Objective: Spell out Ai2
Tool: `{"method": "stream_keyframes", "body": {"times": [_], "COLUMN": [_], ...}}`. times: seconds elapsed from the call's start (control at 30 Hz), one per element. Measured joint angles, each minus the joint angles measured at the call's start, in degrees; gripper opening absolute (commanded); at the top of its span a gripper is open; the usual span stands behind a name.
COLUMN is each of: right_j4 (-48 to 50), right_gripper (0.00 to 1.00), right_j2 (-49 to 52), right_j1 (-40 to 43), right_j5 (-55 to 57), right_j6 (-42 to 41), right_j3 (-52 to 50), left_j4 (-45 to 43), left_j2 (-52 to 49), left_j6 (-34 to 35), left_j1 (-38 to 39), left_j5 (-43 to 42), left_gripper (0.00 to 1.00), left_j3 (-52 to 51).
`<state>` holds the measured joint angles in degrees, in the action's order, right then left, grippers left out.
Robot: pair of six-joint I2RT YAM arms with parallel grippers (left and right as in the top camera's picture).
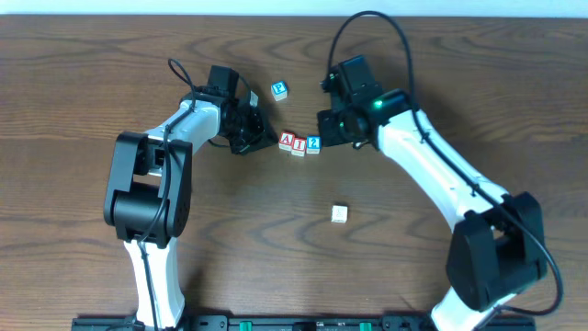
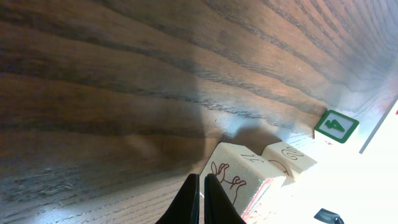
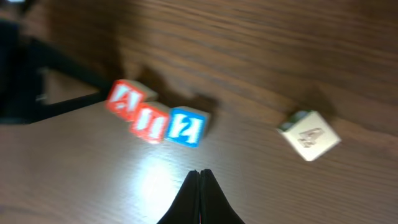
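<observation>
Three blocks stand in a row mid-table: a red A [image 1: 287, 140], a red I [image 1: 299, 144] and a blue 2 [image 1: 313, 143]. The right wrist view shows them blurred, as A [image 3: 124, 98], I [image 3: 149, 121] and 2 [image 3: 188, 126]. My left gripper [image 1: 265, 138] is shut and empty, its tip just left of the A block. In its wrist view the shut fingers [image 2: 200, 182] sit against a pale block with a red drawing [image 2: 235, 177]. My right gripper [image 1: 333, 127] is shut and empty, just right of the 2 block, with its fingers [image 3: 200, 175] a little short of the row.
A blue-and-white block [image 1: 279, 90] lies behind the row. A pale block [image 1: 340, 213] lies in front of it to the right. A green-rimmed block [image 2: 336, 126] shows in the left wrist view, and a loose pale block [image 3: 309, 135] in the right wrist view.
</observation>
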<state>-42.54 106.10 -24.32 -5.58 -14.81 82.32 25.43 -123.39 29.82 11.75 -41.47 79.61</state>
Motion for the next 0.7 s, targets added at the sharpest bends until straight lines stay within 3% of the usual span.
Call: {"method": "stream_keyframes", "body": {"times": [0.3,0.7], "right_j4": [-0.26,1.33], "right_gripper": [0.02,0.02], "right_j2": [8.72,11.3], "right_j1": [0.24,0.2], "right_j5": [-1.64,-2.16], "right_j6": [-0.02,-0.02], "right_j3": [-0.44,-0.48], "left_j4": [-0.17,-0.17], "left_j2": [0.0,0.0], "left_j6": [0.02,0.07], "left_j1": [1.29,1.44], "left_j5": [0.15,0.35], "left_gripper": [0.06,0.06], "left_j3": [0.0,0.0]}}
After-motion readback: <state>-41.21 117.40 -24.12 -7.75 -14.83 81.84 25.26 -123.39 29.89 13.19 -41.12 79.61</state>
